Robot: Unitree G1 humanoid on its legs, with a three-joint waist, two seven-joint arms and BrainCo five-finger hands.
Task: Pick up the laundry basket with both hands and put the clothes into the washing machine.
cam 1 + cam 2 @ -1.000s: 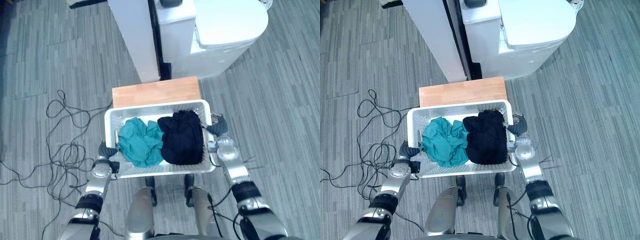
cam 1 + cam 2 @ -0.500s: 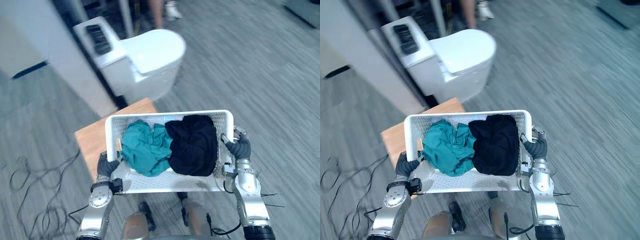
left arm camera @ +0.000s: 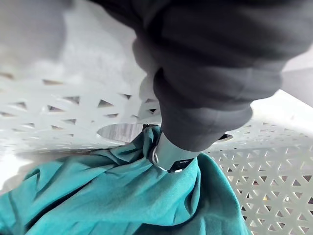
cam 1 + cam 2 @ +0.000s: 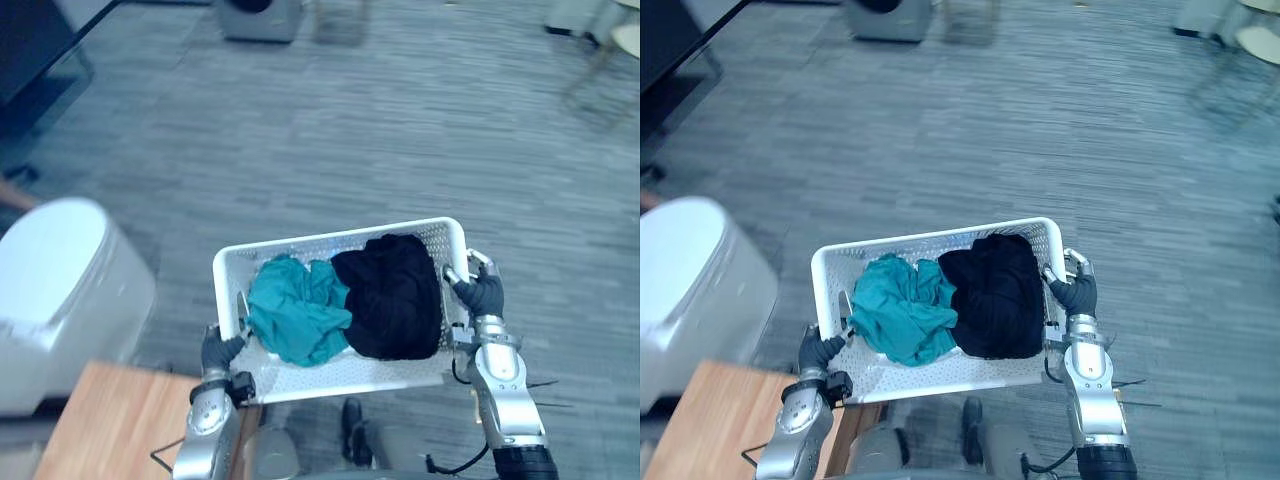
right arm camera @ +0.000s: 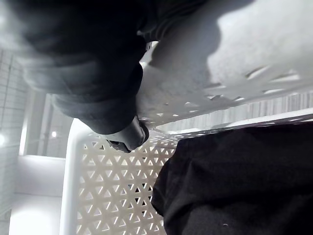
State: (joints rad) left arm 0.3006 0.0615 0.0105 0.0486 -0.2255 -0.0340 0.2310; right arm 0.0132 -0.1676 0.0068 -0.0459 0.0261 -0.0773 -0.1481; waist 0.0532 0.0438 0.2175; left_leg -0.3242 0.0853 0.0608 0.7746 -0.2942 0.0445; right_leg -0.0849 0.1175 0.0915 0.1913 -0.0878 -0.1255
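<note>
a grey plank floor [image 4: 400, 120] is seen all around. a white toilet [image 4: 50, 280], lid down, is found at 9 o'clock from the laundry basket, and the corner of a wooden bench [image 4: 100, 420] at 7 o'clock. the white perforated laundry basket [image 4: 330, 235] is held up off the floor, apart from the toilet and the bench. inside it, a black garment [image 4: 395, 295] is piled toward 3 o'clock and a teal garment [image 4: 295, 315] toward 9 o'clock, the 2 touching. the left robot hand [image 4: 218, 350] is clamped on the basket's 9 o'clock end, a finger hooked through the handle slot. the right robot hand [image 4: 483, 295] is curled round the 3 o'clock end.
</note>
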